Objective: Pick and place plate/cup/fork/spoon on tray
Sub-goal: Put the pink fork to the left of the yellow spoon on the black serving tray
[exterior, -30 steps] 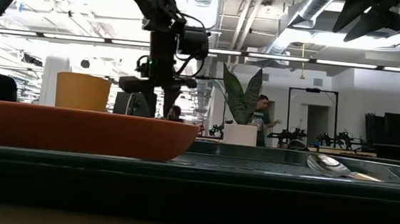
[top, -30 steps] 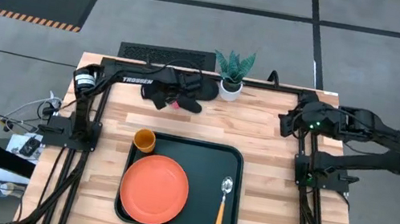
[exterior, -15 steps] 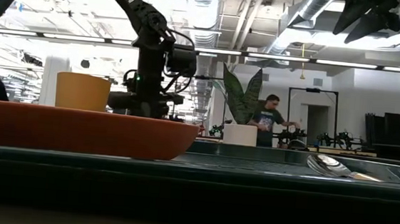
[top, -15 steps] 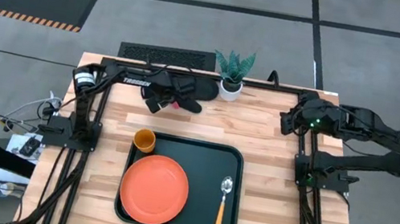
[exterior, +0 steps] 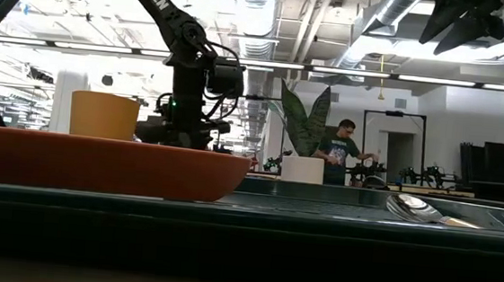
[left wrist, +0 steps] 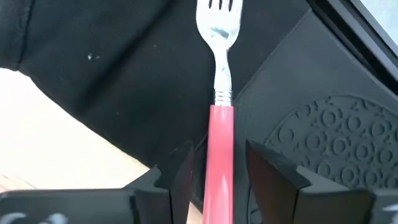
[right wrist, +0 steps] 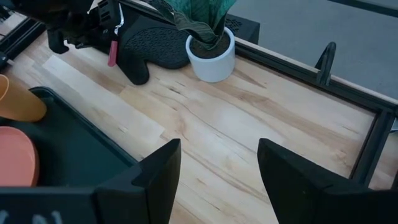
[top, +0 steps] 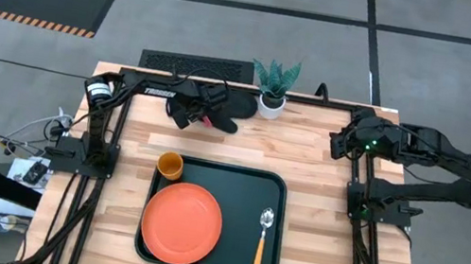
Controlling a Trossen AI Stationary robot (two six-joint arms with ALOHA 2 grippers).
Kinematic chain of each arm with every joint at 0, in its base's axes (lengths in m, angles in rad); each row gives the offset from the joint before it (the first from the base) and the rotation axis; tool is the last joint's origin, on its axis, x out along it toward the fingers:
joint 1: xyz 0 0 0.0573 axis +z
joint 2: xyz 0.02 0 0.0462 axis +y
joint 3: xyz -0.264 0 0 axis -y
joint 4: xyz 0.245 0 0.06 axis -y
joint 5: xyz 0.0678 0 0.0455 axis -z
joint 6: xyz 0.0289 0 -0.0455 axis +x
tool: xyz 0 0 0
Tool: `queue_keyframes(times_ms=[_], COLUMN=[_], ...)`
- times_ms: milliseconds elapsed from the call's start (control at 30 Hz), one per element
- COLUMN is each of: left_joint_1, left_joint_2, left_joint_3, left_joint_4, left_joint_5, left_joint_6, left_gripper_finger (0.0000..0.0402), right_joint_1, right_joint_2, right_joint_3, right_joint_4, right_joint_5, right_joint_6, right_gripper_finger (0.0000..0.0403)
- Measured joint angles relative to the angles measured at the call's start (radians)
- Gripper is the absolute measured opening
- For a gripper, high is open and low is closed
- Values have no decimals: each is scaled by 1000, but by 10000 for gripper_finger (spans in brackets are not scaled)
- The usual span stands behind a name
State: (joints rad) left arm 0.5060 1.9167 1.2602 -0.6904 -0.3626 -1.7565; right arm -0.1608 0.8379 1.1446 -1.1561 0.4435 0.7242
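Note:
The fork (left wrist: 219,118), silver tines and pink-red handle, lies flat on the black oven mitt (top: 232,105) at the table's far side. My left gripper (left wrist: 219,171) is low over it and open, one finger on each side of the handle with a gap on both sides. It also shows in the high view (top: 193,111) and the low view (exterior: 179,132). The orange plate (top: 182,223), the cup (top: 170,165) and the spoon (top: 263,237) rest on the dark green tray (top: 249,192). My right gripper (right wrist: 217,177) is open and empty above the far right of the table (top: 339,142).
A white pot with a green plant (top: 271,100) stands at the far edge, just right of the mitt. Black frame rails run along the table's far edge and both sides. Bare wood lies between the mitt and the tray. A person (exterior: 341,148) stands in the room behind.
My left gripper has gone down toward the mitt and a little toward the table's left edge, ending with its fingers on either side of the fork's handle. The fork, plate, cup and spoon have stayed where they were.

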Motion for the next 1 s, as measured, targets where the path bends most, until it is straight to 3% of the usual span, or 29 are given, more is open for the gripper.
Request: queue_keyframes(times_ms=[433,533,700,1000], left_joint_1=[2,3,1,-9], left_joint_2=[56,56,57,64], left_joint_3=[6,6,6,38], left_joint_4=[24,20,14,-22], left_joint_5=[52,68,70,70], left_joint_6=[21,20,13,23], left_gripper_finger=[129,110,42,39], right_joint_1=[0,0,0,0], right_joint_2=[-2,-2,-2,-2], right_joint_3=[0,0,0,0], right_joint_4=[1,0,0,4], right_joint_5=[1,1,1,1], right_joint_6=[-3,-3,-3,-28], right_gripper_finger=[239,239,239,239])
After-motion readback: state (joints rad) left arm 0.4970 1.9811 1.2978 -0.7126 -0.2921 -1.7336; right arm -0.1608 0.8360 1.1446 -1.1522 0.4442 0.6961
